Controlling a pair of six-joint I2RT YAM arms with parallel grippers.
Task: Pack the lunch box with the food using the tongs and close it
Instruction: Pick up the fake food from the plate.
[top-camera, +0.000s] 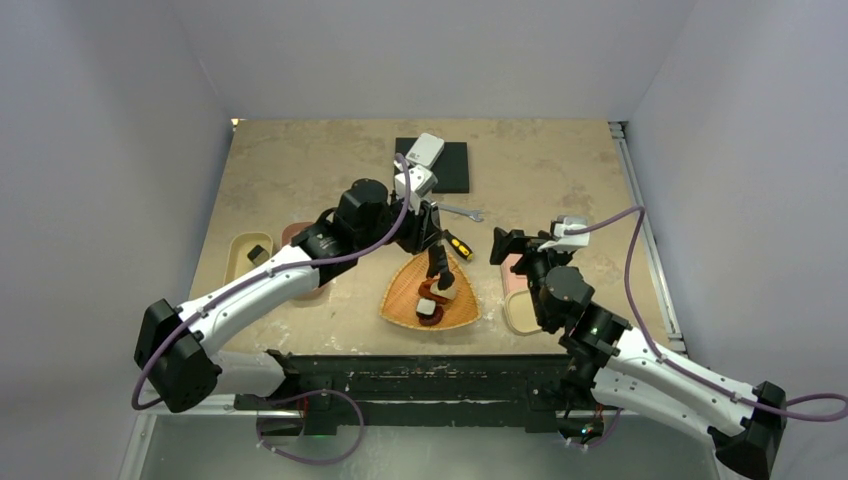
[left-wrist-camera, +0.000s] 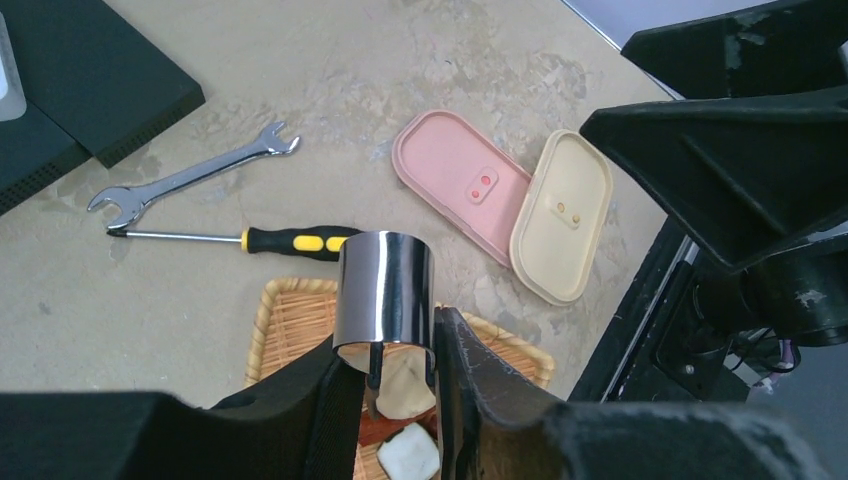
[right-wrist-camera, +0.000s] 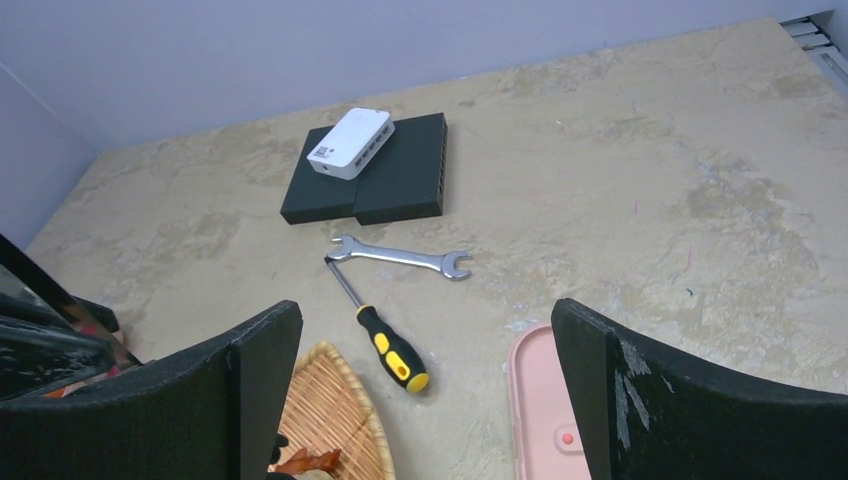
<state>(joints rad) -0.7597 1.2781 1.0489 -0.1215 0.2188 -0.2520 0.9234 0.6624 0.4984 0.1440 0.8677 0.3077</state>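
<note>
My left gripper (top-camera: 422, 228) (left-wrist-camera: 390, 372) is shut on the tongs (top-camera: 438, 262) (left-wrist-camera: 385, 288), which have a shiny metal top and point down over the wicker tray (top-camera: 400, 302) (left-wrist-camera: 290, 320). The dark tong tips straddle a beige food piece (left-wrist-camera: 405, 388) (top-camera: 446, 291). A red piece (left-wrist-camera: 372, 428) and a white piece (left-wrist-camera: 410, 456) lie just below it. The beige lunch box (top-camera: 238, 265) stands open at the left with a dark piece (top-camera: 257, 254) inside. My right gripper (top-camera: 512, 246) (right-wrist-camera: 428, 400) hangs open and holds nothing, right of the tray.
A pink lid (left-wrist-camera: 455, 180) (right-wrist-camera: 545, 420) and a beige lid (left-wrist-camera: 562, 215) lie right of the tray. A silver wrench (left-wrist-camera: 190, 178) (right-wrist-camera: 400, 256) and a yellow-and-black screwdriver (left-wrist-camera: 290, 241) (right-wrist-camera: 392, 350) lie behind it. A black box (top-camera: 445, 168) with a white device (right-wrist-camera: 348, 142) sits at the back.
</note>
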